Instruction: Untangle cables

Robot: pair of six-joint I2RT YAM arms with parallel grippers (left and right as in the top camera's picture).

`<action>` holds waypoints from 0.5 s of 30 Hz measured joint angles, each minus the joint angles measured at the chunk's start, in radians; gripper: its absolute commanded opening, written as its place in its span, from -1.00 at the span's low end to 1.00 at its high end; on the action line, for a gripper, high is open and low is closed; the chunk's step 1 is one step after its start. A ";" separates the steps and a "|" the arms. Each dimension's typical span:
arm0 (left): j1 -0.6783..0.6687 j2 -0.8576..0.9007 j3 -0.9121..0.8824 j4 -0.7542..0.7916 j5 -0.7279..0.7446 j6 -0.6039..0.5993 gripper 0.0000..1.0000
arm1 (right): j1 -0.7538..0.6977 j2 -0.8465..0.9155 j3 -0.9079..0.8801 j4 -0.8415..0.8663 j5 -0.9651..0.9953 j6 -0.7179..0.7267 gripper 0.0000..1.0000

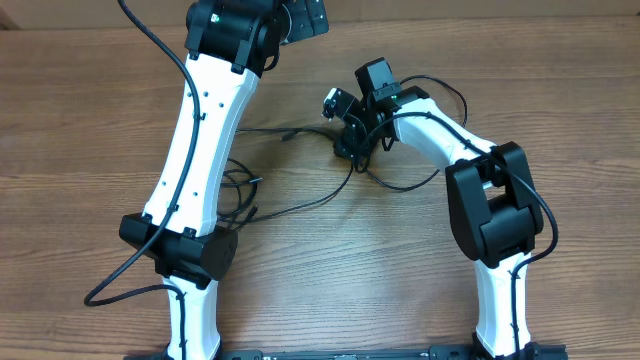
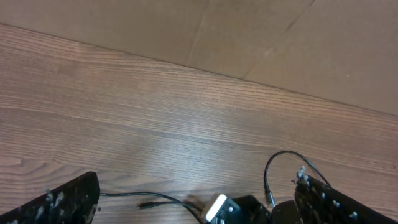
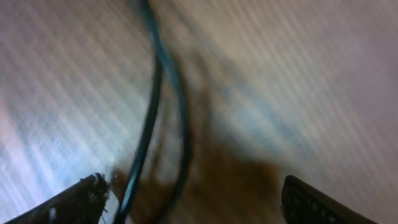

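Your table (image 1: 330,280) is brown wood grain, smooth, with a soft satin sheen where the light pools on it. The cables (image 1: 265,130) look like thin black cords in a smooth plastic or rubber jacket, mostly matt. The arms (image 1: 200,130) wear white shells of hard, glossy plastic, and their joint housings (image 1: 495,215) are black and duller. On the left gripper (image 2: 196,186), the fingers (image 2: 59,202) are black, rough-looking and speckled with pale scuffs. Behind the table stands a board (image 2: 298,43) that looks like plain brown cardboard, matt, with a crease across it.
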 measured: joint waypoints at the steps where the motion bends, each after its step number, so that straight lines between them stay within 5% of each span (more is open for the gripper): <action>1: 0.000 0.000 0.000 -0.002 0.000 0.000 1.00 | 0.001 0.000 0.000 -0.025 0.000 0.000 0.76; 6: 0.000 0.000 0.000 -0.019 0.000 0.000 1.00 | 0.007 -0.027 0.010 -0.150 -0.001 -0.001 0.66; 9: 0.000 0.000 0.000 -0.023 0.000 0.000 1.00 | 0.014 -0.056 0.016 -0.163 -0.017 0.025 0.19; 15: 0.000 0.000 0.000 -0.039 0.000 0.000 1.00 | 0.019 -0.069 0.020 -0.150 -0.047 0.065 0.25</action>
